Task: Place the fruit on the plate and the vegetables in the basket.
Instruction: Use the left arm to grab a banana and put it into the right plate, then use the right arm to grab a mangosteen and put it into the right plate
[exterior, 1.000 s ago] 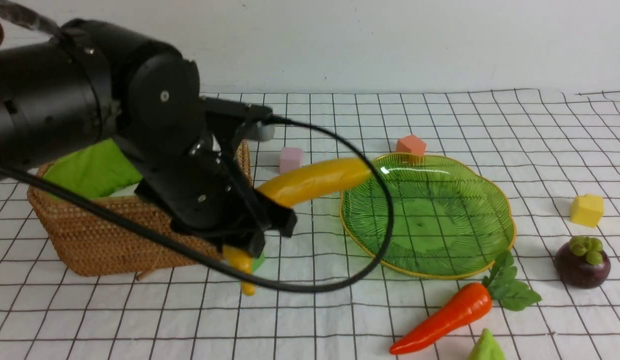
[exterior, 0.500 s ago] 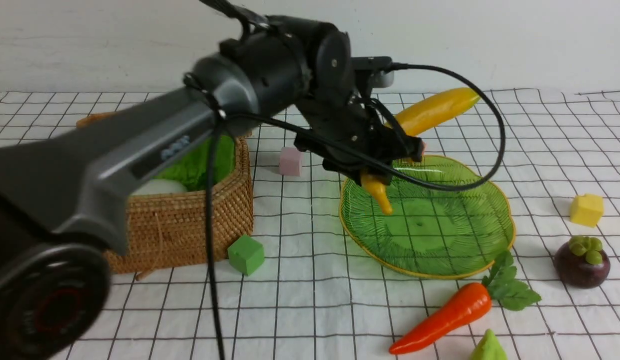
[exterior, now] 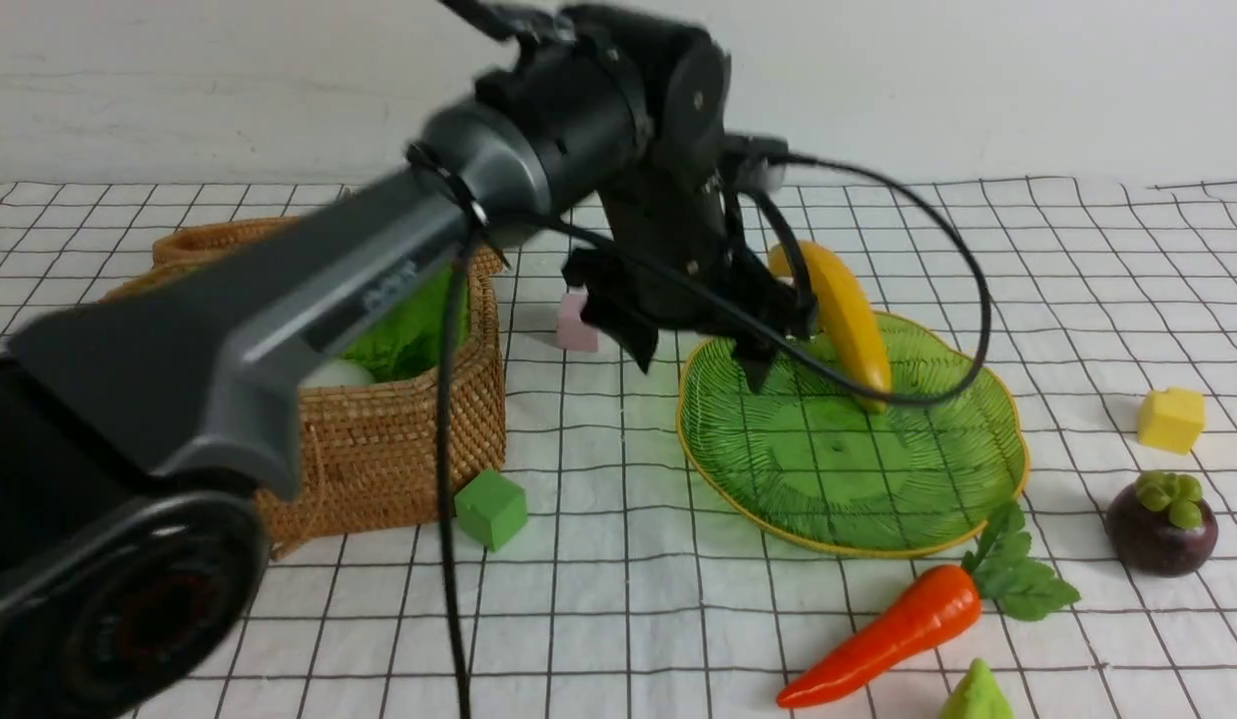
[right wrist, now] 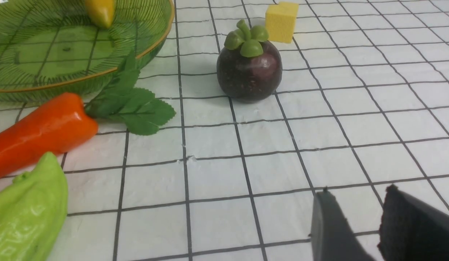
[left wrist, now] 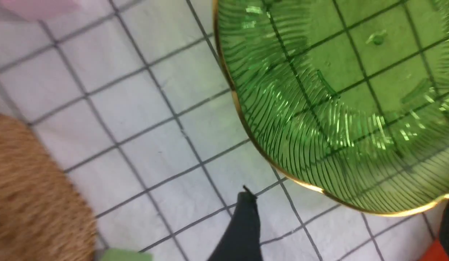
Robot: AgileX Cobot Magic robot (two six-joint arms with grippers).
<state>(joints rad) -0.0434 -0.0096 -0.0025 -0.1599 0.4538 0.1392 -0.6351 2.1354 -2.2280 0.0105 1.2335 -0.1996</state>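
The yellow banana (exterior: pixel 843 320) lies tilted on the far part of the green plate (exterior: pixel 848 479), its tip showing in the right wrist view (right wrist: pixel 99 11). My left gripper (exterior: pixel 700 369) hovers over the plate's left rim (left wrist: pixel 242 112), open and empty, beside the banana and apart from it. The mangosteen (exterior: pixel 1162 524) stands right of the plate. The carrot (exterior: pixel 893 634) and the cucumber (exterior: pixel 967 694) lie in front of the plate. A white radish (exterior: pixel 338 374) lies in the basket (exterior: pixel 378 449). My right gripper (right wrist: pixel 357 188) is narrowly open and empty, low over the cloth near the mangosteen (right wrist: pixel 249 70). The mango is out of view.
A green cube (exterior: pixel 490 507) sits by the basket's front corner, a pink cube (exterior: pixel 576 320) behind the left arm, a yellow cube (exterior: pixel 1170 419) at the far right. The left arm and its cable stretch across the basket and the plate's left side.
My left arm carried the banana from beside the basket up and right over the plate, then opened. The banana now rests on the plate's far side.
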